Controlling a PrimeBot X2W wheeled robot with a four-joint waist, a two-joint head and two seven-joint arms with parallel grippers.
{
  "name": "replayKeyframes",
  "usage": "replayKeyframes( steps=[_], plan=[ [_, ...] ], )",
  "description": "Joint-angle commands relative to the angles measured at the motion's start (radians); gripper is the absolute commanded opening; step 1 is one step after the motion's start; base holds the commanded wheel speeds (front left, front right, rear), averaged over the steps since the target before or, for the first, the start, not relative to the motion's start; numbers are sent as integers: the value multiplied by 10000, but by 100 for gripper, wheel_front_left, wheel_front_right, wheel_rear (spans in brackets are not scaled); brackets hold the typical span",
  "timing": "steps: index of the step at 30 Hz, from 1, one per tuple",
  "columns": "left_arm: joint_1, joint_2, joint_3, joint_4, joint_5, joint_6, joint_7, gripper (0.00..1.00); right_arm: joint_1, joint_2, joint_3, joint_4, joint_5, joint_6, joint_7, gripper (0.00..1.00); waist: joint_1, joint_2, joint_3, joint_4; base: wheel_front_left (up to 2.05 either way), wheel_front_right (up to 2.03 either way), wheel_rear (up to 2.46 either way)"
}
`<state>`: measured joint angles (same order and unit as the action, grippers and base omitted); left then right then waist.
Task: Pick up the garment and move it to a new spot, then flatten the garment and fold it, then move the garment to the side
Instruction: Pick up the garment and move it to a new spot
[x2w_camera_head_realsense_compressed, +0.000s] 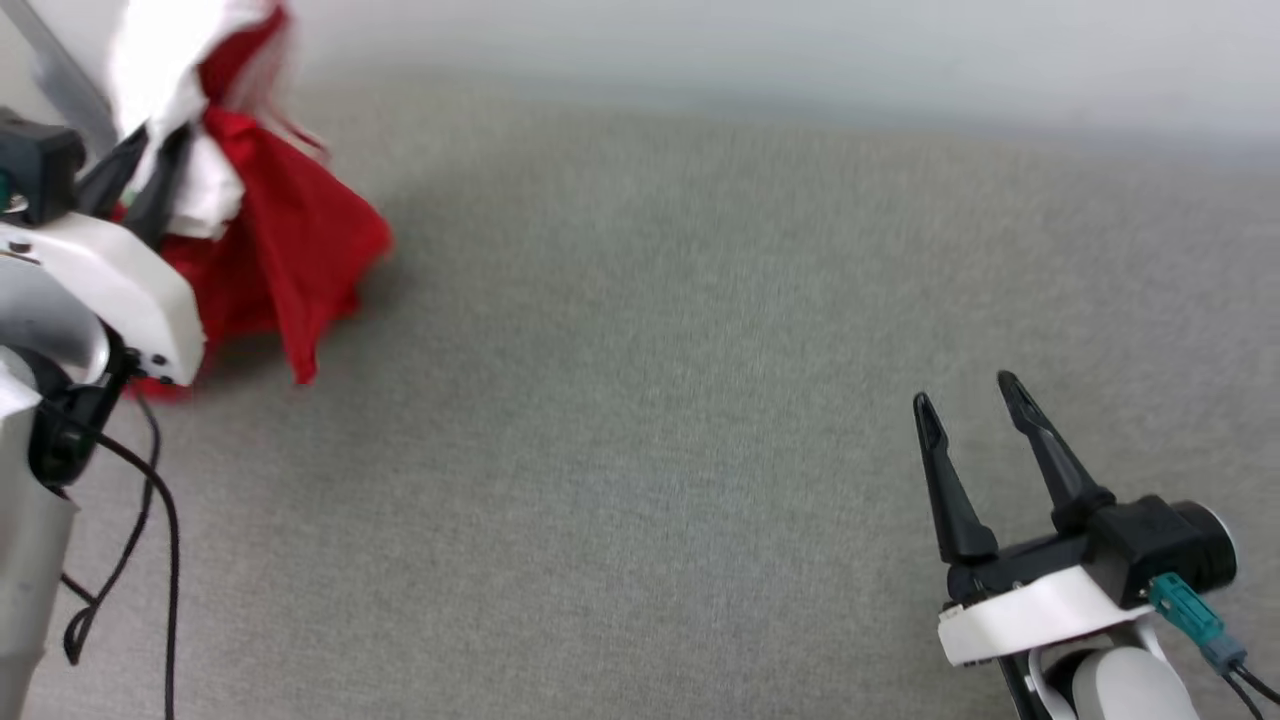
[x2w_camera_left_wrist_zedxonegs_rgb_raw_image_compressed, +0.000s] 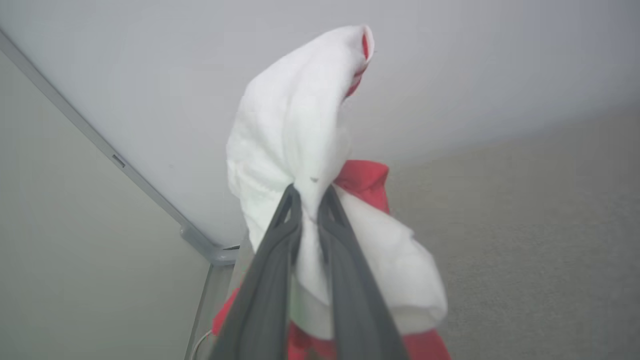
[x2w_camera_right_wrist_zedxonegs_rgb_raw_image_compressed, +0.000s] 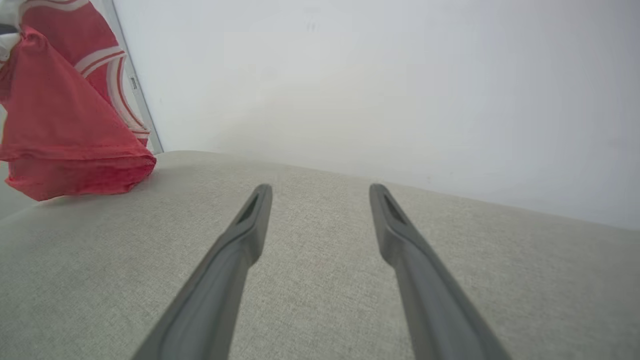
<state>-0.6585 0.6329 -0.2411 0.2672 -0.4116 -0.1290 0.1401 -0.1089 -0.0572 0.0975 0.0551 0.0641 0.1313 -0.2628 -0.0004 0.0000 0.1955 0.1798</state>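
Note:
The garment (x2w_camera_head_realsense_compressed: 285, 250), red with white parts, hangs bunched at the far left of the grey fabric surface, its lower red folds clear of the surface. My left gripper (x2w_camera_left_wrist_zedxonegs_rgb_raw_image_compressed: 311, 197) is shut on a white fold of the garment (x2w_camera_left_wrist_zedxonegs_rgb_raw_image_compressed: 290, 130), with cloth pinched between the two dark fingers. In the right wrist view the garment (x2w_camera_right_wrist_zedxonegs_rgb_raw_image_compressed: 60, 125) shows red with white-and-red striped trim at the upper left. My right gripper (x2w_camera_head_realsense_compressed: 965, 392) stands open at the lower right, nothing between its fingers, far from the cloth. The same right gripper (x2w_camera_right_wrist_zedxonegs_rgb_raw_image_compressed: 320, 187) hovers over bare surface.
A grey fabric surface (x2w_camera_head_realsense_compressed: 650, 400) spreads across the middle. A pale wall (x2w_camera_right_wrist_zedxonegs_rgb_raw_image_compressed: 375, 75) rises behind it, with a metal frame strip (x2w_camera_left_wrist_zedxonegs_rgb_raw_image_compressed: 100, 145) at the left. A black cable (x2w_camera_head_realsense_compressed: 150, 520) hangs by my left arm.

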Motion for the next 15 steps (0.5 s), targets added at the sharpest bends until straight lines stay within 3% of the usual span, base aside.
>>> replayKeyframes(
  steps=[1, 8, 13, 15],
  plan=[
    [157, 40, -9, -179, -75, 4, 27, 0, 131, 64, -22, 19, 36, -10, -29, 100, 4, 0, -780, -51, 0, 0, 0],
    [227, -431, -442, -2402, -615, -2, 679, 0, 354, 80, -545, 98, 319, -10, -27, 100, 4, 0, -1502, -453, 0, 0, 0],
    [-15, -1074, -939, -3384, -1047, 39, 1166, 0, 372, 84, -897, 214, 514, -10, -28, 100, 4, 0, -1697, -1163, 0, 0, 0],
    [-117, -1402, -1131, -3567, -1195, 78, 1309, 0, 334, 85, -882, 178, -100, -9, -27, 100, 4, 0, -1733, -1520, 0, 0, 0]
  ],
)
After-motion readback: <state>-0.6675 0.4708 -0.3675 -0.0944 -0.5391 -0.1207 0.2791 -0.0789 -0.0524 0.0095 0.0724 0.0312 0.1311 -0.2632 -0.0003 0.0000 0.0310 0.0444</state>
